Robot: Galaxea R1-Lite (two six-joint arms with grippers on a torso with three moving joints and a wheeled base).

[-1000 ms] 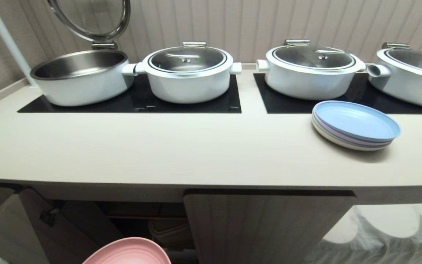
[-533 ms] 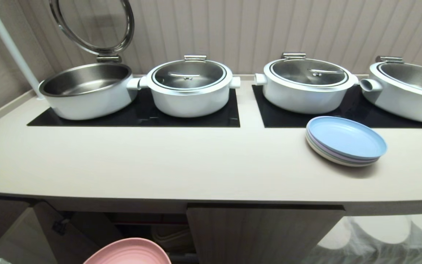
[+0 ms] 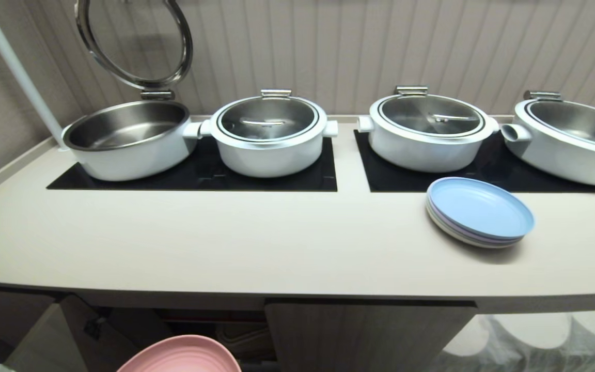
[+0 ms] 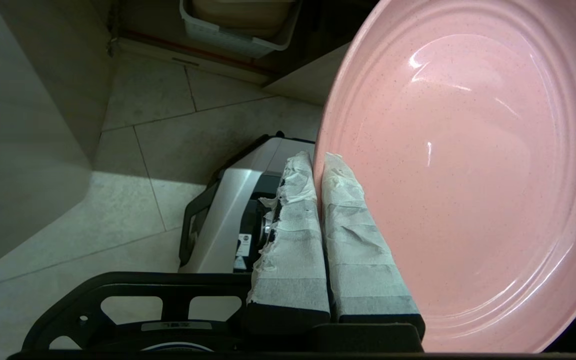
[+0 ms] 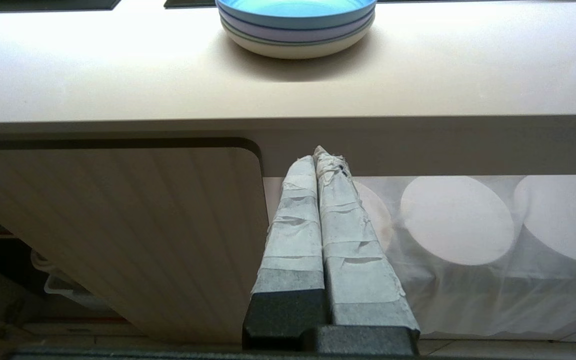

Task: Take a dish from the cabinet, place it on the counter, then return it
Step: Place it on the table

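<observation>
The left gripper [image 4: 318, 162] is clamped on the rim of the pink dish [image 4: 468, 170] — its taped fingers [image 4: 350, 235] pinched tight, the dish held in the air near the open cabinet [image 3: 96, 330], below the counter's [image 3: 256, 248] front edge. The right gripper [image 5: 320, 155] hangs with its fingers pressed together on nothing, before the closed cabinet door [image 5: 118, 225]. Stacked blue plates [image 3: 478, 212] sit on the counter's right — four white pots [image 3: 271, 134] behind.

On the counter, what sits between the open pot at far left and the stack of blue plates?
In the head view, nothing lies on the counter between the open pot and the blue plates; behind that stretch stand two lidded pots on the cooktop panels.
</observation>
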